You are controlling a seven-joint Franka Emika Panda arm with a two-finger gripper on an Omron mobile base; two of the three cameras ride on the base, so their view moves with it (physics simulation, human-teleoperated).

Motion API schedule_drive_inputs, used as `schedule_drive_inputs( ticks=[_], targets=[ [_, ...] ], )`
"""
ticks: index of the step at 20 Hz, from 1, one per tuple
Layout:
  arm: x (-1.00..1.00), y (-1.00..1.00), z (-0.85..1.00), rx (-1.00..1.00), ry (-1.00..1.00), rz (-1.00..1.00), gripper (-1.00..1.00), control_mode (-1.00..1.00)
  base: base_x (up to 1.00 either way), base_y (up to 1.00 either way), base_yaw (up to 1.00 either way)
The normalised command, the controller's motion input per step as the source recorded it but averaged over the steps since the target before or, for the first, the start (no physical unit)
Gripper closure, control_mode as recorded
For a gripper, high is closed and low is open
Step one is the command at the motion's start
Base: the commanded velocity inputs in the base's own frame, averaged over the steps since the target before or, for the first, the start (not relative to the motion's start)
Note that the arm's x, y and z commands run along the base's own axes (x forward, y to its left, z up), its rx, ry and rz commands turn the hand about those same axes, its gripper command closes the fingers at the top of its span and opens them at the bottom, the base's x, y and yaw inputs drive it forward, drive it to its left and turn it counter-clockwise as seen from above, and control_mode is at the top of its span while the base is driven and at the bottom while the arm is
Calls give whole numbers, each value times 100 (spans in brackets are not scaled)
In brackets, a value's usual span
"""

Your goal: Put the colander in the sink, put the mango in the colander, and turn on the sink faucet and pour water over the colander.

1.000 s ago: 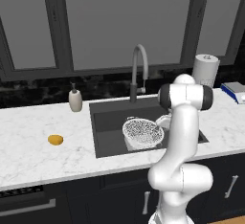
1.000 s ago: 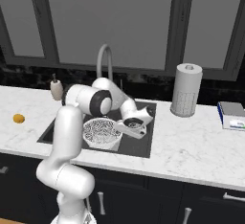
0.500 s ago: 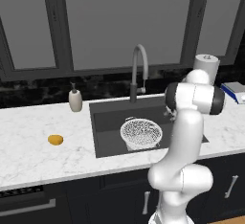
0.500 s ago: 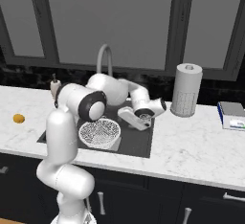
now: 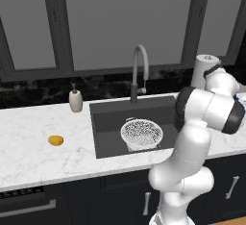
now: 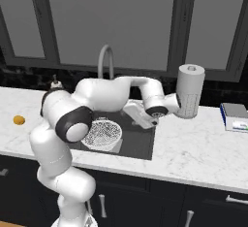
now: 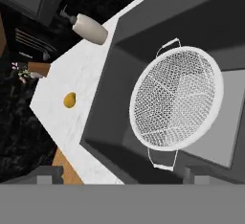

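Left base view: from behind-left, facing forward and down at medium range. Right base view: likewise from behind-right. Shared: sink [image 5: 110, 123], colander [image 5: 141, 133], counter [image 5: 29, 156]. Hand view: close above, rolled; mango [image 7: 70, 100] at 9 o'clock.

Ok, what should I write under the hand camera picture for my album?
White colander sitting in the dark sink, mango waiting on the counter by the soap bottle.

The colander [image 5: 141, 134] sits in the sink [image 5: 108, 123], the mango [image 5: 55, 140] on the counter [image 5: 33, 156] to its left.
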Motion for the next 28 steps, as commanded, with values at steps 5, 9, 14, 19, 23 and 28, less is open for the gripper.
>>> schedule_drive_inputs(
  ticks=[5,9,14,19,23,28],
  targets=[
    [-95,37,85,-8,0,-4,-100,-100,0,0,0],
    [-100,83,53,-25,-6,-12,-100,-100,0,0,0],
    [-97,100,42,-35,-6,-18,-100,-100,0,0,0],
    [-94,100,37,-35,-2,-17,-100,-100,0,0,0],
    [-63,100,33,-27,0,-6,-100,-100,0,0,0],
    [-13,100,16,-24,0,3,-100,-100,0,0,0]
  ],
)
